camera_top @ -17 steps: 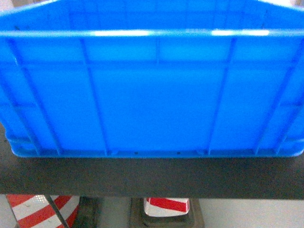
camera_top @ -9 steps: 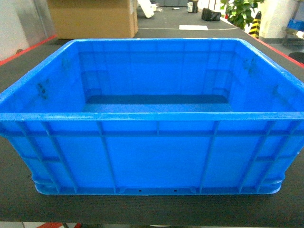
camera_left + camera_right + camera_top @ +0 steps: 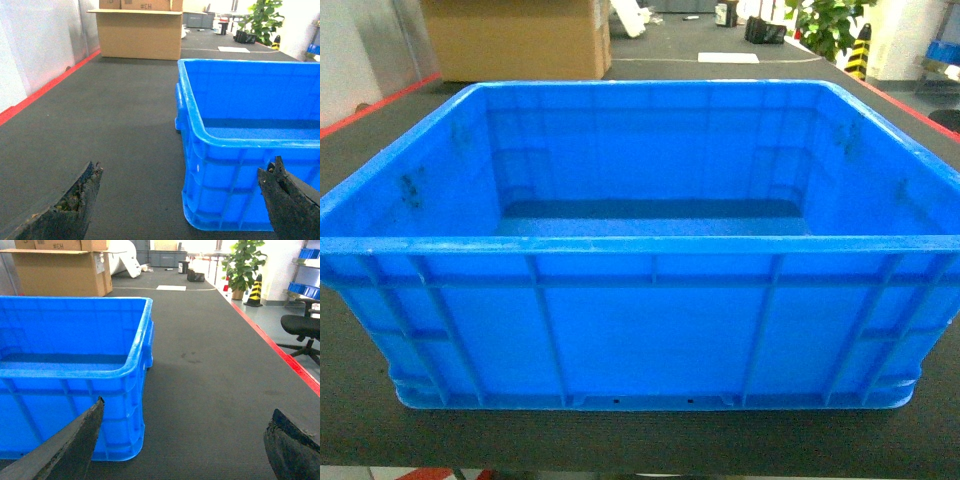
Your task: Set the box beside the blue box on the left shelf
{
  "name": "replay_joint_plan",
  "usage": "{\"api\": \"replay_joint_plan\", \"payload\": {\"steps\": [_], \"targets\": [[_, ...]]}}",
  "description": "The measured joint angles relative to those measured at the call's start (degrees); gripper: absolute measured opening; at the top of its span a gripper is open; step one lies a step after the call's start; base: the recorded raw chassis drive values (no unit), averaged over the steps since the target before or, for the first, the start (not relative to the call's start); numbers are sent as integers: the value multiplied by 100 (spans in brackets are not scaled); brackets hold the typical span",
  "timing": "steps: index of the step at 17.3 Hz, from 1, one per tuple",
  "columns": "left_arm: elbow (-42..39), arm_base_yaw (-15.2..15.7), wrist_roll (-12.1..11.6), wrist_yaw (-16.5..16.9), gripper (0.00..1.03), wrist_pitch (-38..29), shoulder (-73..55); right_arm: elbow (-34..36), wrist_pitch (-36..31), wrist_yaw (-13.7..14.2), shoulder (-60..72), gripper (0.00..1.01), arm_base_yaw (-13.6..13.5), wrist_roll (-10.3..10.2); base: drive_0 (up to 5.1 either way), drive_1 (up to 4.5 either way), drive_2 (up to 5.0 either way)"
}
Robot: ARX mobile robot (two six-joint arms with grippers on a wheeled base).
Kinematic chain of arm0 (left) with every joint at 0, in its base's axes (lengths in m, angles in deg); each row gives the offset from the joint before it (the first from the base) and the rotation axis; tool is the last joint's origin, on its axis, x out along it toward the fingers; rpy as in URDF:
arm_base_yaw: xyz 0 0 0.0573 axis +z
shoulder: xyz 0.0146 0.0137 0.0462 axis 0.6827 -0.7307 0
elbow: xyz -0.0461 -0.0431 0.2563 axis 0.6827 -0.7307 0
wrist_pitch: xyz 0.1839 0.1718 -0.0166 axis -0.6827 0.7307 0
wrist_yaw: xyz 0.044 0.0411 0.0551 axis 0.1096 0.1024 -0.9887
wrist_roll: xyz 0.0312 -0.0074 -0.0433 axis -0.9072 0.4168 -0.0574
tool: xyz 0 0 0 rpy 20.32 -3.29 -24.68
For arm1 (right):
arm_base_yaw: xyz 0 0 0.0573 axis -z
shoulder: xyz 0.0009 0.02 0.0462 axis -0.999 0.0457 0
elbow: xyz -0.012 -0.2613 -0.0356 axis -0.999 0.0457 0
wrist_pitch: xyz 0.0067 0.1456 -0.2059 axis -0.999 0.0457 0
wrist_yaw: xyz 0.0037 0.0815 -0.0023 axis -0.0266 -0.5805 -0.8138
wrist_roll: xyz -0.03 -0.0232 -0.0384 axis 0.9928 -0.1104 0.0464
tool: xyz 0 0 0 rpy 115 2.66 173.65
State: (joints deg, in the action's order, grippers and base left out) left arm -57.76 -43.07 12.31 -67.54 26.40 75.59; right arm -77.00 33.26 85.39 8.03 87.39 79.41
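**Crate not yet grasped; both grippers spread wide at its near corners**

The box (image 3: 640, 330) is seen resting flat and upright on a dark ribbed bench (image 3: 100, 130), filling most of the head view, its long ribbed wall turned toward the robot and its smooth floor bare. No left shelf can be made out in any view, and other blue boxes show only far off at the right, so the goal is judged to lie out of sight.

In the left wrist view the box stands at 3 o'clock of the left gripper (image 3: 182, 200), whose jaws are spread wide with the crate's near left corner between them but not touched. In the right wrist view the box lies at 9 o'clock of the right gripper (image 3: 182, 445), likewise wide open and holding nothing.

The step in hand is judged to be the approach before pickup. A two-sided hold on the end walls or rim is called for next, then a level lift.

Farther off, a cardboard carton (image 3: 140, 32) stands at 12 o'clock, and a potted plant (image 3: 242, 265) at 1 o'clock.
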Motion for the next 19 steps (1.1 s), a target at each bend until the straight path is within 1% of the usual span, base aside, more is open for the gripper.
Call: {"api": "replay_joint_plan", "payload": {"steps": [19], "targets": [[0, 0, 0, 0, 98, 0, 0, 0, 0, 0, 0, 98, 0, 0, 0, 0, 0]]}}
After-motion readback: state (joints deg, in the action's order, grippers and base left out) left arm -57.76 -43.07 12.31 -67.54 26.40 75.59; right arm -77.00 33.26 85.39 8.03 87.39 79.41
